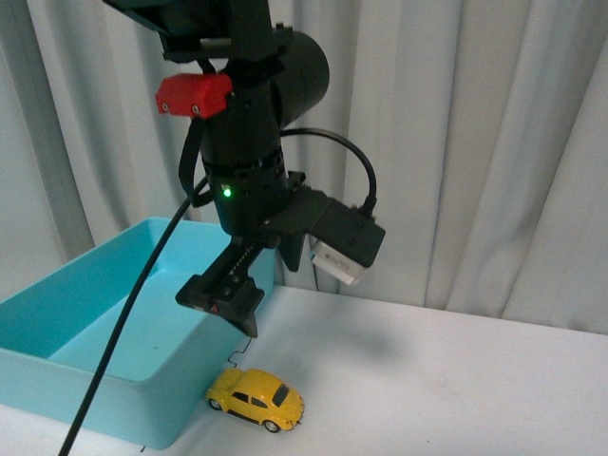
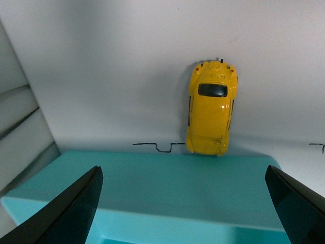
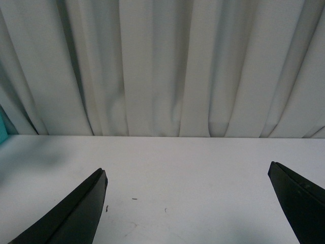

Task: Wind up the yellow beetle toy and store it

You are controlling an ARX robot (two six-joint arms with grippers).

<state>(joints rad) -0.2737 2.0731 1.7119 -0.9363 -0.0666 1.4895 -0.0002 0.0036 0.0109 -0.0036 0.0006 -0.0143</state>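
Left fingers wide open, empty, over the teal bin's right wall; yellow beetle toy sits on table just beside it, so shift right, descend centered, pinch across its doors.

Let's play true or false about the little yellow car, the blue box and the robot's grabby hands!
1. The small glossy yellow beetle toy car sits inside the turquoise plastic bin. False: it stands on the white table, just outside the bin's wall.
2. The left gripper is open and holds nothing. True.
3. The toy car lies upside down on its roof. False: it is upright on its wheels.
4. The right gripper is open and points toward a pale curtain, with no toy between its fingers. True.
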